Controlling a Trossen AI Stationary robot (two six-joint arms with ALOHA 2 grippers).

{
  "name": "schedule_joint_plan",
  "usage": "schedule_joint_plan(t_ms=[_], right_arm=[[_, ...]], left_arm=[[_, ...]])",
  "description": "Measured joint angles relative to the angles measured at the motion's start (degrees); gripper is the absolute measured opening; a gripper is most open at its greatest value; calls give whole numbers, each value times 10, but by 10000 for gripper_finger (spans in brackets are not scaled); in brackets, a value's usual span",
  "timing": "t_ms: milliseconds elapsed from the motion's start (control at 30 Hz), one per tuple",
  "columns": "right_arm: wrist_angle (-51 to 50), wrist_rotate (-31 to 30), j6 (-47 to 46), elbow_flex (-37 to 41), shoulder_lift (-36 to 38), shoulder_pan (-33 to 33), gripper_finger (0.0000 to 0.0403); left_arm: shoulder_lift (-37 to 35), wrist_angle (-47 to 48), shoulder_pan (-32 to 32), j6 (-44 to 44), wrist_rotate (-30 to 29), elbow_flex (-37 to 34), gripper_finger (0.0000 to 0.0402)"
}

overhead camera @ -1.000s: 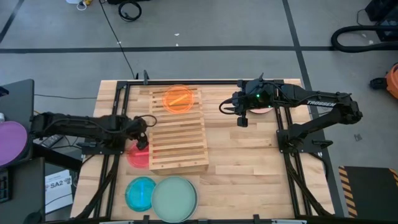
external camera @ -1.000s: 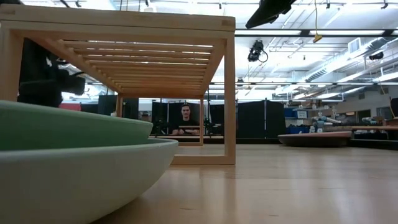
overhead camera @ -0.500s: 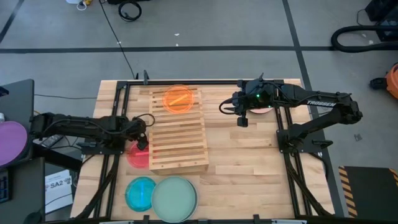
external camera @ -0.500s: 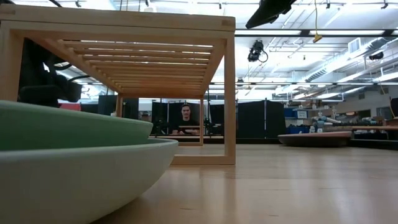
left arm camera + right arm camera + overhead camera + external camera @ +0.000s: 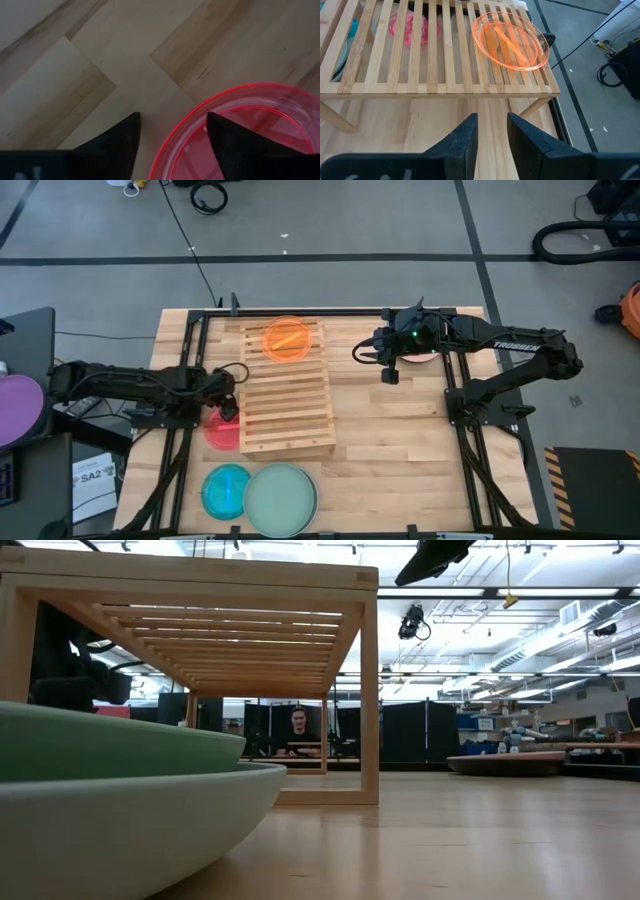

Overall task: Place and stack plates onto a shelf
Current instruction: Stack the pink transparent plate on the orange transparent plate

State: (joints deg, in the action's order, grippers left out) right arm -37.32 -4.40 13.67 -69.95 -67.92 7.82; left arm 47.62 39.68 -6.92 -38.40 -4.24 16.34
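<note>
High view: the shelf (image 5: 288,389) slats run across, its length front-to-back.

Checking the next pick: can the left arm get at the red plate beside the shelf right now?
Probably yes. The left gripper hangs right over the red plate, fingers either side of its rim, and nothing lies between; the shelf stands just beside it.

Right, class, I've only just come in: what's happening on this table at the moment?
A two-armed robot is putting plates on a wooden slatted shelf. One orange plate already sits on top, at the shelf's far end. The left hand is down beside the shelf, its fingers straddling the rim of a red plate on the table. The right hand hovers on the shelf's other side, holding nothing. A blue plate and a mint-green plate wait near the table's front edge.
</note>
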Motion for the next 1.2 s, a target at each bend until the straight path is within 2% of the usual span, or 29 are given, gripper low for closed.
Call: schedule_joint_plan(t_ms=[267, 800, 1033, 1200], right_arm=[[0, 0, 0, 0, 0, 0, 110], [0, 0, 0, 0, 0, 0, 110], [0, 0, 0, 0, 0, 0, 110], [0, 0, 0, 0, 0, 0, 110]], left_arm=[[0, -1, 0, 0, 7, 0, 133], [0, -1, 0, -17, 8, 2, 13], [0, 10, 0, -34, 8, 14, 8], [0, 79, 0, -34, -23, 59, 6]])
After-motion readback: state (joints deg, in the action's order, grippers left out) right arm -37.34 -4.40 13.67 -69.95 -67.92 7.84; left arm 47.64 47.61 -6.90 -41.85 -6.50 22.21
